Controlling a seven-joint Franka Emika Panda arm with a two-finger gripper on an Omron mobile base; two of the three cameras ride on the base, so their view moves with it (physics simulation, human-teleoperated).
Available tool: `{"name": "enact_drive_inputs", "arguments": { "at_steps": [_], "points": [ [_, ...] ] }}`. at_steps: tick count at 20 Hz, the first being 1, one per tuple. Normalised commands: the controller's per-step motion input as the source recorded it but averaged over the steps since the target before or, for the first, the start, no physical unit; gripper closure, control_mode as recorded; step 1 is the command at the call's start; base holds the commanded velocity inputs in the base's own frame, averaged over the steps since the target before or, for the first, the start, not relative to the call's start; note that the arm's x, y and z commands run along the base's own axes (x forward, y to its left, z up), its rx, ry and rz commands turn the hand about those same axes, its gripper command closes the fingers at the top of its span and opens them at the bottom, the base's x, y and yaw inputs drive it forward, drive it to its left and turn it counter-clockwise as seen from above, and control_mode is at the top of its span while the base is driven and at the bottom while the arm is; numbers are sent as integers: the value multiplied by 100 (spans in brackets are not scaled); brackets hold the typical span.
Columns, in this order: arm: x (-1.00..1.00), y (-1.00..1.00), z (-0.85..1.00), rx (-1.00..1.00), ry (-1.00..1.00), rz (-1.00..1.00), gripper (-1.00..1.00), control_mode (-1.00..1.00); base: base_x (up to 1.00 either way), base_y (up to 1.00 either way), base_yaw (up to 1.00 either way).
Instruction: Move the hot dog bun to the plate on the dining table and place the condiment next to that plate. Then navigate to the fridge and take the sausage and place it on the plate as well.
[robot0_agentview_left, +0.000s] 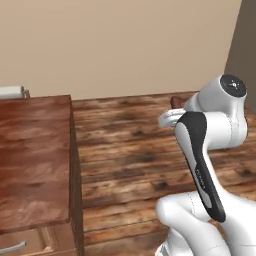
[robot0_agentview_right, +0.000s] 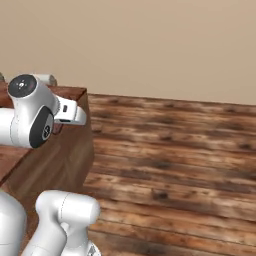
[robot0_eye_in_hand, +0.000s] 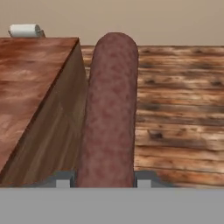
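Sausage (robot0_eye_in_hand: 109, 113) is in the end effector (robot0_eye_in_hand: 104, 181), clenched between the two fingertips (robot0_eye_in_hand: 62, 180) and standing straight up toward twelve o'clock in the hand view, most of its length sticking out beyond the grip; that long overhang is my worry, because a bump or a sharp swing while the base drives could lever it loose and drop it on the wooden floor (robot0_eye_in_hand: 179, 109); the hold looks to be on the bottom end only, so a twist in the jaws seems possible too.

Second risk: the desk (robot0_agentview_left: 32, 150) sits close at nine o'clock of the arm in the left base view, its corner well to the left of the elbow; in the right base view the forearm reaches over the desk edge (robot0_agentview_right: 75, 95) at ten o'clock, so a careless turn could clip the wood; no plate is visible from here, so the drop-off spot must be found first.

Arm pose: folded and tucked, upper link (robot0_agentview_left: 200, 160) rising steeply, wrist (robot0_agentview_left: 227, 90) bent forward and level, hand pointing out along the desk side toward a white roll (robot0_eye_in_hand: 25, 30) at eleven o'clock on the far end.
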Motion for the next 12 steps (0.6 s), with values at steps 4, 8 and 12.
{"name": "enact_drive_inputs", "arguments": {
  "at_steps": [4,8,12],
  "points": [
    [0,0,0,0,0,0,100,100,100,-85,32],
    [0,0,0,0,0,0,100,100,100,-62,44],
    [0,0,0,0,0,0,100,100,100,-52,49]
  ]
}}
